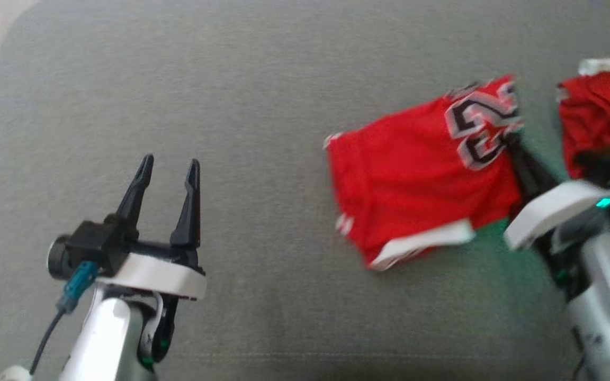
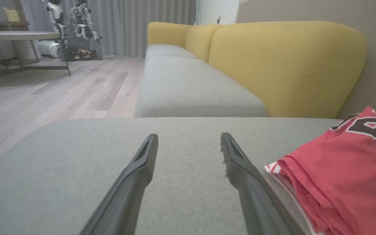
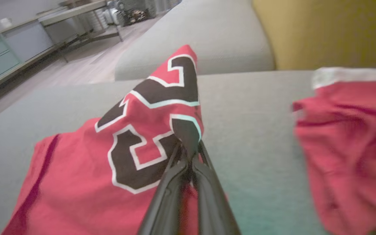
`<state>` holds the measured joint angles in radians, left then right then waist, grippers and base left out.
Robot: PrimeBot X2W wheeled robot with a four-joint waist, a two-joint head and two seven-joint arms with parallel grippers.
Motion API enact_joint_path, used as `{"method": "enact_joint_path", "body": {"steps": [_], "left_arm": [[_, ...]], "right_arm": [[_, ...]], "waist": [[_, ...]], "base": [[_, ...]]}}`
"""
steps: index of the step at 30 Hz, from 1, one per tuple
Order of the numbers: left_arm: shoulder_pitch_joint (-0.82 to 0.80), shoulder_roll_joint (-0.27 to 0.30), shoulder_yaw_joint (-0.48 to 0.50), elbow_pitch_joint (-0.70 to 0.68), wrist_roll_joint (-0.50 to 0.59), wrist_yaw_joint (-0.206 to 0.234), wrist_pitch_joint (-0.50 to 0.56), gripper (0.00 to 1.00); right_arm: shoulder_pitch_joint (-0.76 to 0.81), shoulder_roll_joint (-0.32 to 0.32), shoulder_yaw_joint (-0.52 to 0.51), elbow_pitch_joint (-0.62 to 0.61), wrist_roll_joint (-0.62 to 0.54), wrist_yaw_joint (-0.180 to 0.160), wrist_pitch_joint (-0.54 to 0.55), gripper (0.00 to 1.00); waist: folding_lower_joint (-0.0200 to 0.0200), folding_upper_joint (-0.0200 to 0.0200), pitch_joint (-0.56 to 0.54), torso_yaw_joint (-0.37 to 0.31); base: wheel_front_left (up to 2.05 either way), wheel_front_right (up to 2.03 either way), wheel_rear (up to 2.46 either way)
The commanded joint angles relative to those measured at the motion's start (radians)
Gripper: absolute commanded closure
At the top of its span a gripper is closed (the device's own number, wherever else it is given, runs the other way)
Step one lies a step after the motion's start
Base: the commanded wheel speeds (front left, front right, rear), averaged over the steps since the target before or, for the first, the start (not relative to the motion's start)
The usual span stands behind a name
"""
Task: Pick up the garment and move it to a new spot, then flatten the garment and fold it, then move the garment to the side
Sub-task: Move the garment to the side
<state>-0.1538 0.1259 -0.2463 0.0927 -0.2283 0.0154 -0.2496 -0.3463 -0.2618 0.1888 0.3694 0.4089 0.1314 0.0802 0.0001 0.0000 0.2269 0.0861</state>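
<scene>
On the grey sofa cushion [image 1: 231,79] the folded red jersey [image 1: 416,169] lay right of centre, near another red garment [image 1: 601,116]. The right gripper [image 3: 188,153] was clamped on its numbered edge; the left gripper [image 1: 170,174] stood spread, empty. Likely the move aside: drag gently, keeping the folds.

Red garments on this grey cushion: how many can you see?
2. A numbered red jersey lies on the cushion, its edge pinched by the right tool. A second red garment lies further right, partly cut off by the picture edge.
</scene>
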Motion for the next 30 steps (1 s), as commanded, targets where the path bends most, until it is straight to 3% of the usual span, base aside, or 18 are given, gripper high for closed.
{"method": "enact_joint_path", "body": {"steps": [1,6,16,23,28,29,30], "left_arm": [[-0.057,0.02,0.032,-0.042,0.013,-0.006,-0.012,0.0],[-0.084,0.026,0.019,-0.046,0.021,-0.014,-0.012,0.0],[-0.131,0.036,0.005,-0.056,0.032,-0.02,-0.012,0.0],[-0.156,0.05,-0.003,-0.07,0.038,-0.023,-0.004,0.0],[-0.166,0.059,-0.004,-0.077,0.038,-0.025,0.002,0.0],[-0.169,0.061,-0.005,-0.077,0.038,-0.026,0.003,0.0],[-0.172,0.061,-0.007,-0.078,0.039,-0.025,0.004,0.0]], "right_arm": [[-0.052,-0.032,-0.015,-0.019,0.012,-0.001,-0.013,1.0],[-0.17,-0.106,-0.085,0.037,0.03,-0.001,-0.045,1.0],[-0.284,-0.328,-0.143,0.124,0.075,-0.001,-0.013,1.0],[-0.363,-0.398,-0.149,0.187,0.101,-0.001,-0.021,1.0],[-0.395,-0.402,-0.131,0.214,0.093,-0.001,-0.027,1.0],[-0.402,-0.4,-0.127,0.22,0.091,-0.001,-0.033,0.64],[-0.408,-0.397,-0.123,0.228,0.089,-0.001,-0.036,0.0]], "waist": [[-0.0001,0.0,0.03,-0.049],[-0.0001,0.0,0.078,-0.091],[-0.0001,0.0,0.157,-0.116],[-0.0001,0.0,0.209,-0.126],[-0.0001,0.0,0.232,-0.135],[-0.0001,0.0,0.236,-0.137],[-0.0001,0.0,0.241,-0.138]], "base": [[0.0,0.0,0.0],[0.0,0.0,0.0],[0.0,0.0,0.0],[0.0,0.0,0.0],[0.0,0.0,0.0],[0.0,0.0,0.0],[0.0,0.0,0.0]]}}
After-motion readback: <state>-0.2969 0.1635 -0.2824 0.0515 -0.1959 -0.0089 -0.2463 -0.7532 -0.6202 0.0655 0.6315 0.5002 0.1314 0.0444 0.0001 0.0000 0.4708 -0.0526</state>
